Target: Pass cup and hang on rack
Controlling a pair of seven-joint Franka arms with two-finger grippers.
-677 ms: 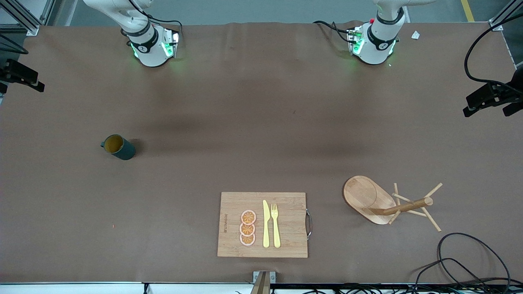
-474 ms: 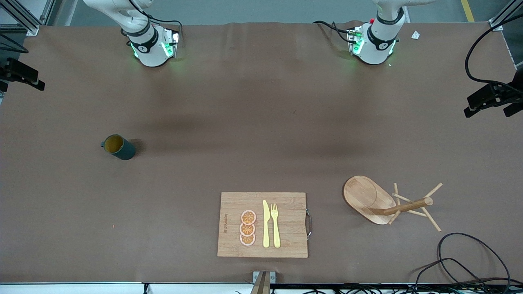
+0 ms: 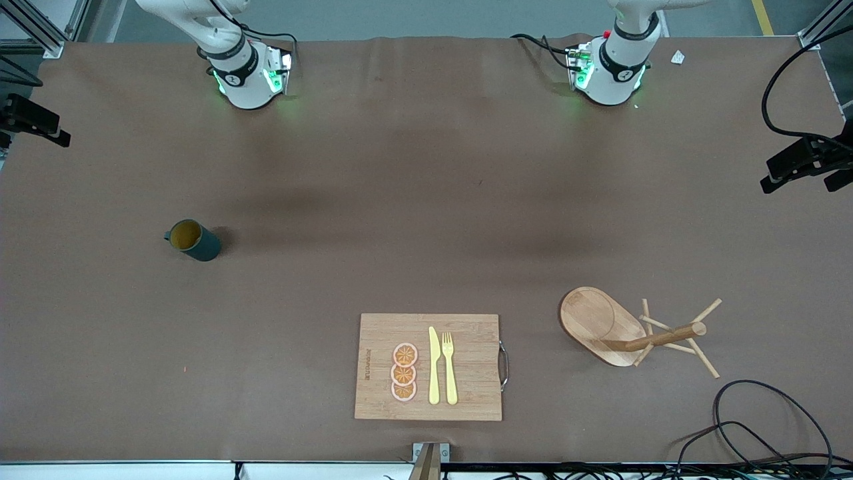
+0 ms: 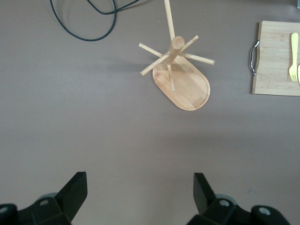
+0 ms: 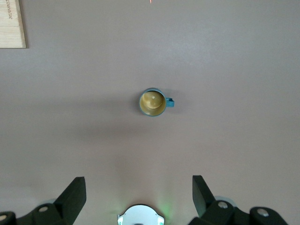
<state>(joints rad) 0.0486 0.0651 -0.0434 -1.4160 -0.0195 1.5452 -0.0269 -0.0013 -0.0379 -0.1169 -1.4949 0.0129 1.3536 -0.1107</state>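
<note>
Surface: brown mat-covered surface (image 3: 426,220), carrying every item below.
Cup: small dark teal ribbed cup (image 3: 192,240) with a loop handle and yellow-orange inside; upright, toward the right arm's end, well apart from the cutting board and farther from the front camera than it.
Rack: light wooden rack (image 3: 623,330) with oval bamboo base, thick post and thin pegs; upright, beside the cutting board toward the left arm's end.
Cutting board: rectangular bamboo cutting board (image 3: 466,387) with metal handle, the landmark; bears three orange slices (image 3: 404,372), a yellow knife (image 3: 434,365) and a yellow fork (image 3: 449,367).
Right gripper: right gripper (image 5: 139,194), fingers apart, high over the cup.
Left gripper: left gripper (image 4: 140,192), fingers apart, high over bare surface near the rack.
Cable: black cable (image 3: 766,427), nearer the front camera than the rack.
</note>
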